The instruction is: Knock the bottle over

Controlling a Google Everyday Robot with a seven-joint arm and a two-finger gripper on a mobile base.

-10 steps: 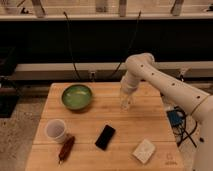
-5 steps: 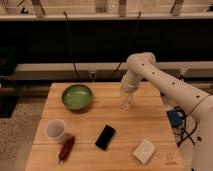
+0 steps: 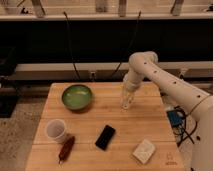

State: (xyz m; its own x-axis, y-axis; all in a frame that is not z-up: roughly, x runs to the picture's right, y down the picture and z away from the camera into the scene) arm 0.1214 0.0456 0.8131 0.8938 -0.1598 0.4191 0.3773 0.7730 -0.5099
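Observation:
The clear plastic bottle [image 3: 125,101] stands upright on the wooden table [image 3: 145,125], right of the middle toward the back. My gripper [image 3: 128,95] hangs from the white arm [image 3: 165,82], which reaches in from the right. The gripper is right at the bottle's upper part and partly covers it. I cannot tell whether it touches the bottle.
A green bowl [image 3: 77,96] sits at the back left. A white cup [image 3: 55,130] and a reddish-brown object [image 3: 66,148] are at the front left. A black phone [image 3: 105,137] lies front centre, and a white packet [image 3: 144,151] front right. Cables hang behind the table.

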